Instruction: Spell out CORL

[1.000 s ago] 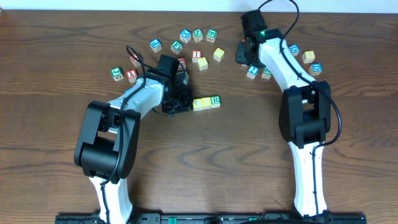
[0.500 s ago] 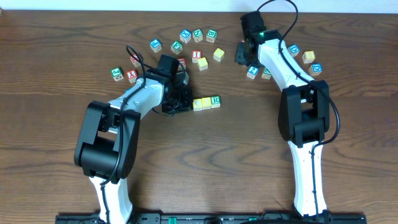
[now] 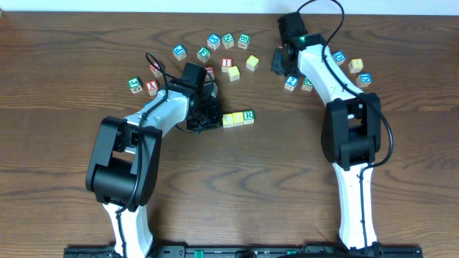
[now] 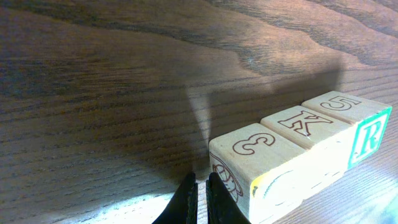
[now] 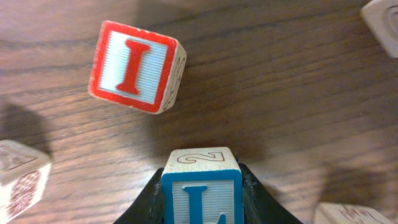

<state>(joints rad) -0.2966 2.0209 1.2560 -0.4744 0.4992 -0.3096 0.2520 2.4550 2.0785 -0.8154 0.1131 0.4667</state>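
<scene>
A row of three blocks (image 3: 238, 117) lies at the table's middle, the right one showing a green R (image 3: 248, 115). In the left wrist view the row (image 4: 292, 149) shows tops 3, K, 5 and the green R (image 4: 368, 135). My left gripper (image 4: 200, 194) is shut and empty, its tips on the wood just left of the row's left end. It also shows in the overhead view (image 3: 208, 120). My right gripper (image 5: 202, 199) is shut on a blue L block (image 5: 201, 193) at the back right, seen from overhead (image 3: 280, 63). A red I block (image 5: 135, 65) lies ahead of it.
Several loose letter blocks lie in an arc at the back, such as a blue one (image 3: 213, 41), a yellow one (image 3: 252, 62) and a red I (image 3: 226, 64). More blocks (image 3: 356, 65) lie by the right arm and at the left (image 3: 134, 84).
My right gripper with the L block has stayed in place. The left arm and the row have not moved.
</scene>
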